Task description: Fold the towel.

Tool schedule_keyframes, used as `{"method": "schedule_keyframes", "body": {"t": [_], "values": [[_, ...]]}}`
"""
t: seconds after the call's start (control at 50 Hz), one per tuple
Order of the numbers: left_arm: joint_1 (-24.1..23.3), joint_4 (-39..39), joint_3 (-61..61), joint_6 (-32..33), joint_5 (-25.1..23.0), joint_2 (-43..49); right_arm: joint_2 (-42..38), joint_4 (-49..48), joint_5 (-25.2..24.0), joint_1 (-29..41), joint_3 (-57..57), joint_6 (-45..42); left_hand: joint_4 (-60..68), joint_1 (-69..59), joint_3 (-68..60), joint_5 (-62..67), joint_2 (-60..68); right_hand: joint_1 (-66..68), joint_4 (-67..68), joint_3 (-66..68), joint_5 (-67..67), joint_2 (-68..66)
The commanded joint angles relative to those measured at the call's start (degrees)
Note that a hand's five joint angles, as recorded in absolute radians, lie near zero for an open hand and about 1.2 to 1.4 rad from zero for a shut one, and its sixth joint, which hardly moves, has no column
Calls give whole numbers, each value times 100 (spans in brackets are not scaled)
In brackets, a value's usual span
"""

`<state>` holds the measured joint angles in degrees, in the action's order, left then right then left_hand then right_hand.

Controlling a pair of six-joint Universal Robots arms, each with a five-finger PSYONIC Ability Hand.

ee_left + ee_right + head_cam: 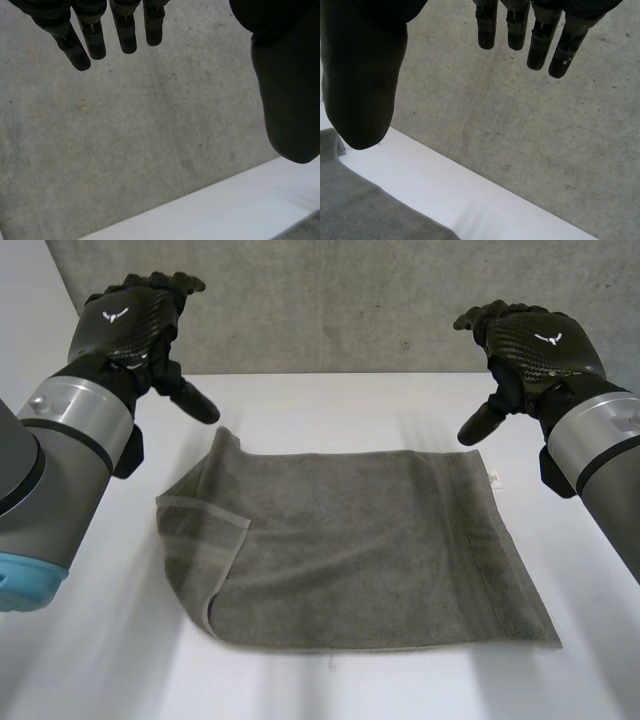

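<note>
A grey towel (350,540) lies flat on the white table (330,400), its left end folded over in a loose flap (195,530). My left hand (135,320) hovers above the table beyond the towel's far left corner, fingers relaxed and open, holding nothing. My right hand (530,345) hovers beyond the far right corner, also open and empty. In the left wrist view the fingers (92,35) and thumb (285,100) hang straight before the wall. In the right wrist view the fingers (540,35) and thumb (362,85) are spread, with the towel's far edge (355,205) beneath the thumb.
A grey concrete wall (330,300) rises right behind the table's far edge. A small white tag (495,478) sticks out at the towel's far right corner. Bare table runs around the towel on every side.
</note>
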<state>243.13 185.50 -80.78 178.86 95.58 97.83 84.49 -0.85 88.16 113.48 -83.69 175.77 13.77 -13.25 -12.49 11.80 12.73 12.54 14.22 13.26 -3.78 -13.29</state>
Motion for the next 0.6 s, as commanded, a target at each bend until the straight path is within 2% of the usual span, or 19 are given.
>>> {"method": "schedule_keyframes", "body": {"t": [0.02, 0.14, 0.22, 0.26, 0.28, 0.32, 0.34, 0.38, 0.44, 0.54, 0.6], "values": [[-37, -32, 45, 96, -13, 8, -47, 85, -27, 8, -33, -78, -272, 220, 144, -1074, -168, -254, -422, -326, 378, 329], [15, -120, 10, 385, -48, 8, -38, 67, -53, -19, -69, -166, -272, 220, 144, -1074, -168, -254, -422, -326, 378, 329], [24, -137, -43, 685, -276, 16, -38, 129, -273, -27, -113, -465, -255, 203, 127, -1057, -151, -254, -422, -326, 378, 329], [50, -190, -218, 1104, -766, 16, -29, 408, -719, -62, -340, -1085, -222, 169, 93, -1024, -117, -254, -422, -326, 378, 329], [51, -190, -219, 1107, -769, 16, -29, 410, -721, -63, -341, -1089, -221, 169, 93, -1024, -117, -254, -422, -326, 378, 329], [252, -216, -464, 1527, -1293, 16, -38, 812, -1036, -377, -638, -1780, -154, 102, 26, -957, -50, -254, -422, -326, 378, 329], [253, -217, -465, 1529, -1296, 16, -38, 814, -1037, -379, -640, -1783, -154, 102, 26, -956, -50, -254, -422, -326, 378, 329], [515, -234, -727, 1905, -1725, 34, -38, 1225, -1238, -834, -1138, -2395, -137, 85, 9, -940, -33, -254, -422, -326, 378, 329], [631, -260, -852, 2073, -1920, 43, -38, 1412, -1319, -1021, -1413, -2653, -121, 68, -8, -923, -16, -254, -422, -326, 378, 329], [982, -357, -1211, 2521, -2604, 261, -3, 1518, -1643, -1398, -2553, -3346, -37, -15, -91, -839, 67, 3, -164, -69, 120, 71], [1026, -410, -1274, 2618, -2764, 359, 24, 1482, -1776, -1460, -2811, -3471, -20, -33, -109, -822, 85, 175, 7, 103, -51, -100]]}}
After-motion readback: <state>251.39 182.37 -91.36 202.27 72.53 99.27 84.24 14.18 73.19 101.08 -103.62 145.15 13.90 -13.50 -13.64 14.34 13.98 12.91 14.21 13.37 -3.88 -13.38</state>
